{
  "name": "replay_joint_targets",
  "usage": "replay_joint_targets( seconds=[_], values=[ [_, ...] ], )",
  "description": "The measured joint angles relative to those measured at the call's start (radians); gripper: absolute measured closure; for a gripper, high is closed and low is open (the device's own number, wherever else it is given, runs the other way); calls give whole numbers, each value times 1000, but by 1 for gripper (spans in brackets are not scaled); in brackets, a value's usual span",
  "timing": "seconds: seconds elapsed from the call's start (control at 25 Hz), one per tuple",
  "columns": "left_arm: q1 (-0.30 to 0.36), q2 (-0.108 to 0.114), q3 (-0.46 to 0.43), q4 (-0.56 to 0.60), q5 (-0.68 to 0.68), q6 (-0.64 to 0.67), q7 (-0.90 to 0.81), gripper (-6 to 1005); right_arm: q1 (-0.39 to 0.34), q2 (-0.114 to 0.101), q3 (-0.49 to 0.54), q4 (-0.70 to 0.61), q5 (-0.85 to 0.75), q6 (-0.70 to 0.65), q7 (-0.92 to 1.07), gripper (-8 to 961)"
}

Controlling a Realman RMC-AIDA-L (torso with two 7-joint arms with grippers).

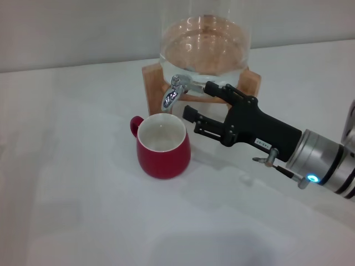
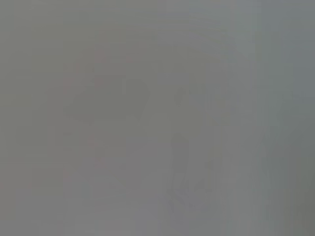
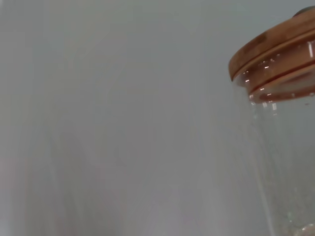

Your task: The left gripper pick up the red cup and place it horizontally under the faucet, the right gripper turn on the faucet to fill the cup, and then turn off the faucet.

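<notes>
The red cup (image 1: 164, 147) stands upright on the white table, white inside showing, with its small handle pointing to the back left. It sits just below and in front of the chrome faucet (image 1: 174, 92). My right gripper (image 1: 201, 101) reaches in from the right, open. Its upper finger lies close beside the faucet's body and its lower finger hovers just right of the cup's rim, with nothing held. The left gripper is out of view, and the left wrist view shows only flat grey.
The clear glass jar (image 1: 203, 45) holds water and rests on a wooden stand (image 1: 151, 82) at the back of the white table (image 1: 77, 183). The right wrist view shows the jar's wooden lid (image 3: 275, 49) against a pale wall.
</notes>
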Motion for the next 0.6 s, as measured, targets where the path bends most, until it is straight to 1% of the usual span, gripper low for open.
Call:
replay_joint_targets(
  seconds=[0.2,0.6],
  values=[
    [-7,0,0,-2,0,0,0,110,11,3,-10,-1,0,12,0,85],
    [-11,0,-2,-3,0,-3,0,110,12,4,-18,-13,0,14,1,85]
  ],
)
